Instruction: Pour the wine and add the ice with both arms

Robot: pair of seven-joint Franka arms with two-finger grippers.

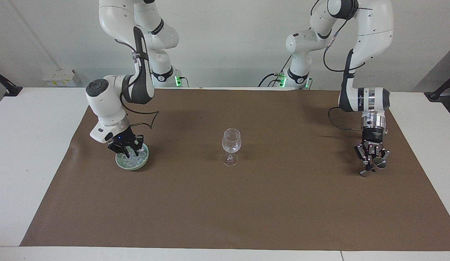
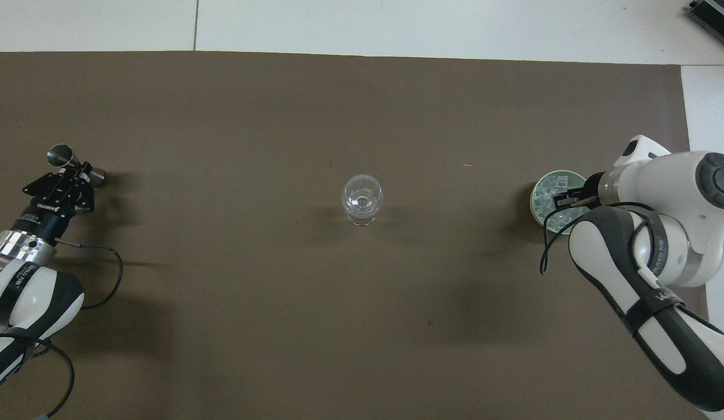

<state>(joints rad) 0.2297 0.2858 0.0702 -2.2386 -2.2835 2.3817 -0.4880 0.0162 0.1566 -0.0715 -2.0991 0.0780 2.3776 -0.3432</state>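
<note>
A clear stemmed wine glass (image 1: 231, 143) stands upright mid-mat; it also shows in the overhead view (image 2: 362, 198). A pale green bowl (image 1: 136, 167) (image 2: 537, 195) toward the right arm's end holds a heap of ice (image 1: 138, 157) (image 2: 551, 188). My right gripper (image 1: 127, 155) (image 2: 557, 203) is down in the bowl, fingers drawn together among the ice chunks. My left gripper (image 1: 371, 167) (image 2: 76, 169) points nearly sideways at the left arm's end, shut on the waist of a metal jigger (image 1: 380, 163) (image 2: 61, 155) that tilts on its side at mat level.
A brown mat (image 1: 283, 203) covers most of the white table (image 1: 29, 145). A black cable (image 2: 99, 274) loops from the left wrist over the mat. No bottle shows in either view.
</note>
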